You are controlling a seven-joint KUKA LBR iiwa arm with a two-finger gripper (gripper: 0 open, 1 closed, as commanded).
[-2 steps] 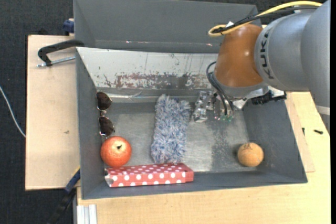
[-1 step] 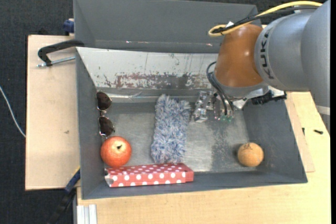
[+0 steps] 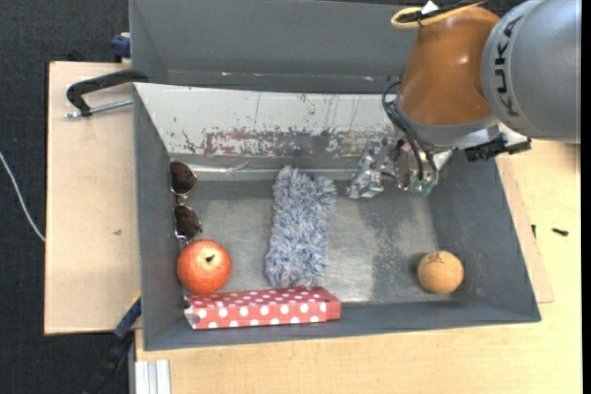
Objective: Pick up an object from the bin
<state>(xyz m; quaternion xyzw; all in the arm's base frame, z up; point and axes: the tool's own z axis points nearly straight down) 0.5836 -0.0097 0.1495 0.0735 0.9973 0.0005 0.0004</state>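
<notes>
Jaws hang at about 1 o'clock in the bin [image 3: 277,41], near its back wall; I cannot tell if they are open or closed. At 9 o'clock lie sunglasses [image 3: 184,198], at 8 a red apple [image 3: 204,267]. The fluffy blue cloth [image 3: 299,229] is nearest, in the middle, with its long axis from 12 to 6 o'clock. I judge the soft pile may slip out, or the jaws may scrape the wall.

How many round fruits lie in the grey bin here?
2. A round red apple lies front left in the grey metal bin; a small round orange fruit lies front right. None seems hidden.
</notes>
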